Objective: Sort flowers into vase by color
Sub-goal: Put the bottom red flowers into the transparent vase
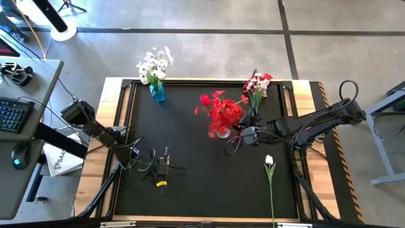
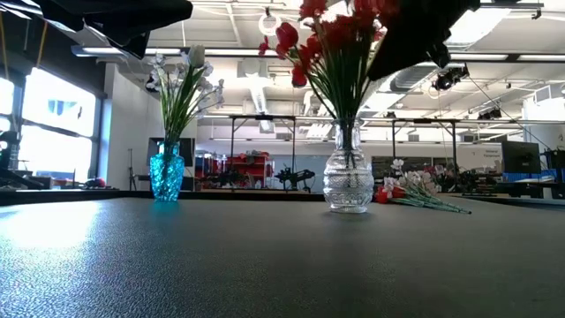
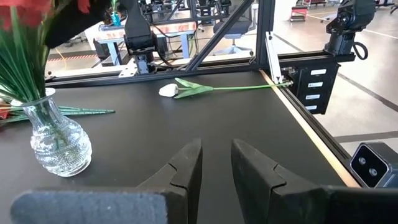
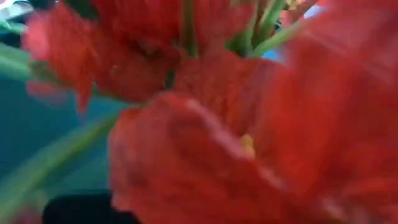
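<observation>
Red flowers (image 1: 223,113) stand in a clear glass vase (image 2: 349,181) near the table's middle. White flowers (image 1: 154,65) stand in a blue vase (image 2: 166,174) at the far left. A mixed red and white bunch (image 1: 256,85) lies flat at the far right. One white tulip (image 1: 269,161) lies flat near the right edge. My right gripper (image 1: 239,134) is close beside the red bunch on its right, and red blossoms (image 4: 199,124) fill its wrist view. My left gripper (image 3: 216,149) hovers over the near left of the table, open by a narrow gap and holding nothing.
A raised black frame rail (image 1: 190,81) runs around the mat, with wooden borders (image 1: 319,114) outside it. A desk with a keyboard (image 1: 12,114) stands off the left edge. Bare mat (image 1: 202,183) lies between my left gripper and the tulip.
</observation>
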`<state>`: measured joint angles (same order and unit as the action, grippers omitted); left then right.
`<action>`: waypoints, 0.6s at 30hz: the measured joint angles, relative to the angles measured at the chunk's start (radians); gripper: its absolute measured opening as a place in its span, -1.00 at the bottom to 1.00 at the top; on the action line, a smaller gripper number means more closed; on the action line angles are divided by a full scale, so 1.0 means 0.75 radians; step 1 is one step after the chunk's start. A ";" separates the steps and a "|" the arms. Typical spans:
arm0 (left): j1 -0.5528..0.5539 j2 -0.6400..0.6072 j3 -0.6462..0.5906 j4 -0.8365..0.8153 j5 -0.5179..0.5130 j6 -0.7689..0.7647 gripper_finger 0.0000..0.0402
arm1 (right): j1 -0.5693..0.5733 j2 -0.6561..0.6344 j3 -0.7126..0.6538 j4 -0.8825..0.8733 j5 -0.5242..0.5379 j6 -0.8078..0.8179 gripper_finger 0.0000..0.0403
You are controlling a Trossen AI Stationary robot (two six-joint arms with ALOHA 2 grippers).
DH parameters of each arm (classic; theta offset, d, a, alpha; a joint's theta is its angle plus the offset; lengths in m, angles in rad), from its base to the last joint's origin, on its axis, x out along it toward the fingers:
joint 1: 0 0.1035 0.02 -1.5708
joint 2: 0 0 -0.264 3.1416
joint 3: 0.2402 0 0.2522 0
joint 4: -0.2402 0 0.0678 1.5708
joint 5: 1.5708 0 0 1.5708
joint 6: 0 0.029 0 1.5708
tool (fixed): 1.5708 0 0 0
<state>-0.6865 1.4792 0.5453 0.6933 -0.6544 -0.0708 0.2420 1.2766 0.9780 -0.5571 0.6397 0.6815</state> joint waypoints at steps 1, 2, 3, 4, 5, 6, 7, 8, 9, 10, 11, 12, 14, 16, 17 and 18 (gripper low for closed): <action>0.000 0.000 0.000 0.000 0.000 0.000 -0.63 | 0.000 0.000 -0.007 0.004 0.003 0.000 -0.91; 0.000 0.000 0.000 0.000 0.000 -0.001 -0.63 | 0.000 0.000 -0.010 0.006 0.004 -0.001 -0.89; 0.000 0.000 0.000 0.000 0.000 -0.004 -0.63 | 0.000 0.000 -0.010 0.007 0.004 -0.001 -0.87; 0.000 0.000 0.000 0.000 0.000 -0.006 -0.63 | 0.000 0.000 -0.007 0.006 0.003 -0.002 -0.84; 0.000 0.000 0.000 0.000 0.000 -0.006 -0.63 | 0.000 0.000 0.000 0.003 0.003 -0.009 -0.79; 0.000 0.000 0.000 -0.001 0.000 -0.007 -0.63 | 0.000 -0.001 0.010 0.003 0.001 -0.016 -0.73; 0.000 0.000 0.000 0.000 0.000 -0.008 -0.63 | 0.001 -0.003 0.021 0.001 -0.003 -0.030 -0.65; 0.000 0.000 0.000 0.000 0.000 -0.008 -0.63 | 0.001 -0.006 0.033 -0.002 -0.011 -0.039 -0.58; 0.000 0.000 0.000 0.000 0.000 -0.008 -0.63 | 0.002 -0.009 0.048 -0.013 -0.026 -0.046 -0.50; 0.000 0.000 0.000 -0.001 0.000 -0.009 -0.63 | 0.002 -0.011 0.065 -0.033 -0.052 -0.054 -0.42; 0.000 0.000 0.000 0.000 0.000 -0.010 -0.63 | 0.002 -0.012 0.084 -0.061 -0.089 -0.062 -0.35; 0.000 0.000 0.000 0.000 0.000 -0.015 -0.63 | 0.002 -0.012 0.105 -0.090 -0.129 -0.061 -0.28; 0.000 0.000 0.000 -0.001 0.000 -0.020 -0.63 | 0.002 -0.012 0.148 -0.154 -0.203 -0.016 -0.18; 0.000 0.000 0.000 -0.001 0.000 -0.020 -0.63 | 0.003 -0.013 0.178 -0.222 -0.256 0.043 -0.12; 0.000 0.000 0.000 -0.001 0.000 -0.020 -0.63 | 0.009 -0.013 0.189 -0.251 -0.267 0.063 -0.11; 0.000 0.000 0.000 -0.001 0.000 -0.020 -0.63 | 0.018 -0.013 0.196 -0.281 -0.266 0.076 -0.11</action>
<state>-0.6865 1.4792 0.5453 0.6930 -0.6544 -0.0860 0.2554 1.2671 1.1252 -0.7681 0.4405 0.7383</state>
